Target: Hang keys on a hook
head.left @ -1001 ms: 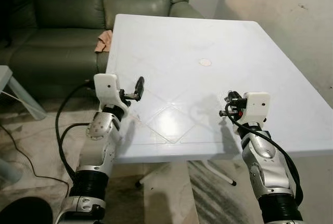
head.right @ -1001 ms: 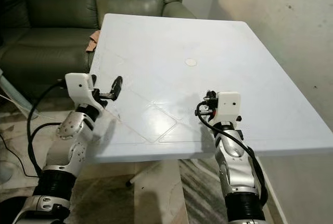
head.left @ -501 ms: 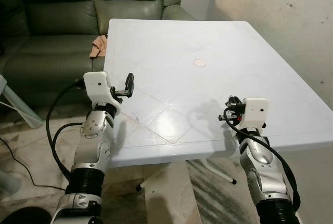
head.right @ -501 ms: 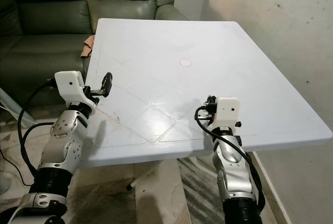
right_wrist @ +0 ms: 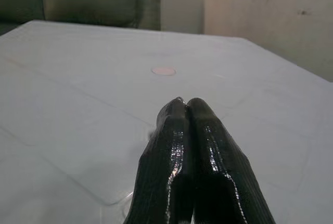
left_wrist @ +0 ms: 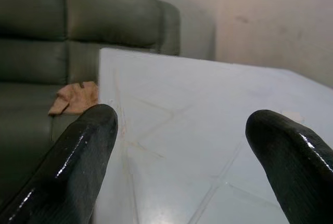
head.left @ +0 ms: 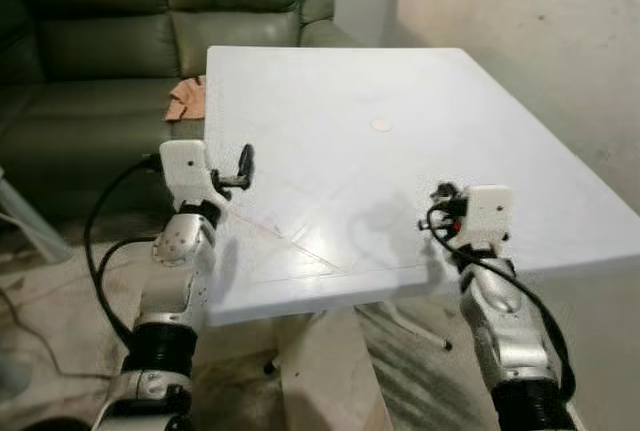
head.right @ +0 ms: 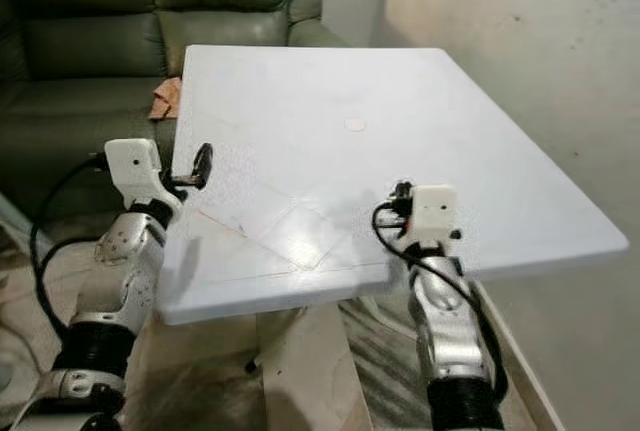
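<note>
While the left tool (left_wrist: 179, 151) gapes over the white table (head.left: 330, 91), the right tool (right_wrist: 188, 110) stays pinched together, blurred.

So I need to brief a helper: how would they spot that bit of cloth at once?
Find the big white table, then the green sofa behind its far left corner. The cloth lies crumpled on the sofa seat right by that corner, the one orange-tan thing against dark green.
</note>
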Robot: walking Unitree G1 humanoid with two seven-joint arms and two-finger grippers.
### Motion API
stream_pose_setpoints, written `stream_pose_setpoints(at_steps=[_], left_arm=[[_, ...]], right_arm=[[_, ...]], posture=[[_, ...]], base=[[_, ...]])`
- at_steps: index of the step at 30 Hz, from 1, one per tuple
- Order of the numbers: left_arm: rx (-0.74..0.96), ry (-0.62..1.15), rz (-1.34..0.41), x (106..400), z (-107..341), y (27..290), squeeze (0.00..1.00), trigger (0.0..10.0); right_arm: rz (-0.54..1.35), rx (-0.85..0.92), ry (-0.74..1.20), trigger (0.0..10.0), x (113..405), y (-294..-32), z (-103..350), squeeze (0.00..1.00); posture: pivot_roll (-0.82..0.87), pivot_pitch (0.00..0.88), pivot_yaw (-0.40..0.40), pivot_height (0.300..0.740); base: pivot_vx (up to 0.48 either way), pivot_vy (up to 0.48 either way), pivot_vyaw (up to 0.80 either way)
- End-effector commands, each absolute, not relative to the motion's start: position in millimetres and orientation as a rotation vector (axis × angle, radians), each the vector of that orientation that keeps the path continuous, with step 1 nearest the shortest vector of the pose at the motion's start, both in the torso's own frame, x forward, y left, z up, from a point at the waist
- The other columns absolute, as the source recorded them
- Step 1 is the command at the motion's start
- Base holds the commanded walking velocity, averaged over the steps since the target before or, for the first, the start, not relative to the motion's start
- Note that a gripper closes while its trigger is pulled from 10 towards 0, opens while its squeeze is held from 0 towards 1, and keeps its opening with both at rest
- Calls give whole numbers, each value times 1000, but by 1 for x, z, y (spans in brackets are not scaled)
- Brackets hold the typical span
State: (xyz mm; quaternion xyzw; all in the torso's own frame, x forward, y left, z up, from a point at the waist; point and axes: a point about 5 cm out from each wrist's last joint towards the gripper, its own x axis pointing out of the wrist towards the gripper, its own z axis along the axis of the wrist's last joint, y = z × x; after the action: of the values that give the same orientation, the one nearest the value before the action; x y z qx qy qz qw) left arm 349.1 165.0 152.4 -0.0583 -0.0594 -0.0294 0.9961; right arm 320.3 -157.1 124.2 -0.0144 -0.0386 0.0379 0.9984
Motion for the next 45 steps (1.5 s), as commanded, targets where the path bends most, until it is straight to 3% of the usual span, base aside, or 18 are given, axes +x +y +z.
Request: stream_pose_setpoints(at_steps=[1, 45], left_arm=[[-135, -122, -93, 351, 156, 154, 0, 10000], [-107, -96, -100, 344, 151, 155, 0, 10000]], right_arm=[[53, -51, -79, 10000, 321, -167, 125, 0], [15, -71, -71, 10000, 317, -177, 123, 0]], posture=[[-30, 0, -23, 740], [-22, 2, -44, 740]], base=[[0, 0, -719], [0, 0, -719]])
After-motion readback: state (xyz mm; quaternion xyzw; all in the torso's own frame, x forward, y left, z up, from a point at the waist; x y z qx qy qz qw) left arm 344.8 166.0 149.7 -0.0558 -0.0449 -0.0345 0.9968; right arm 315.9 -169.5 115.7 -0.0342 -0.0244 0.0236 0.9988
